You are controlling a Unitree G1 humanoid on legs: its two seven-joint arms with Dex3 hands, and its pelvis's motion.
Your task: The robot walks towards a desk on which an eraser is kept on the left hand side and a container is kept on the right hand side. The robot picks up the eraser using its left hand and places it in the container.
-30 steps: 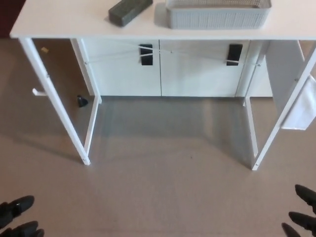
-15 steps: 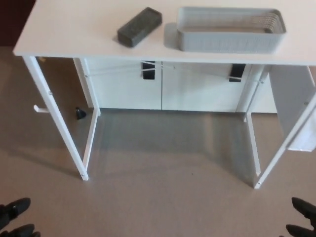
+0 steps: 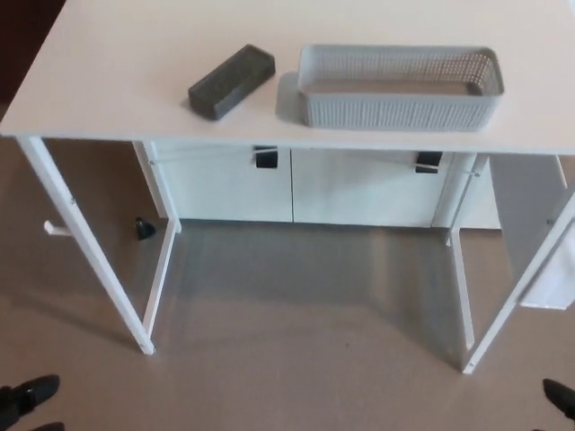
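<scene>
Left robot hand: I see only dark fingertips at the bottom left corner, low and far from the counter. It holds nothing that I can see; how far it is open I cannot tell.
Right robot hand: only a dark tip at the bottom right corner. I cannot tell its opening either.
What has changed: compared with one second ago, the whole picture has shifted. More of the counter top shows now, the front edge sits lower in my view, and both hands have slid almost out of the frame. I read this as the camera moving with the walk, not as the things moving.
Meaning for the task: I judge I am still in the approach. The pick is not yet started, and the left arm must first come up and reach.
Floor: grey-brown carpet, between me and the counter legs.
Counter: white, flat top on thin white legs, with a white cabinet behind it below.
Eraser: dark block lying flat and diagonal on the counter top, left of the container, near it but not touching.
Container: grey perforated basket, upright, on the right part; it looks empty.
Room: a small dark object lies on the floor under the counter at the left.
</scene>
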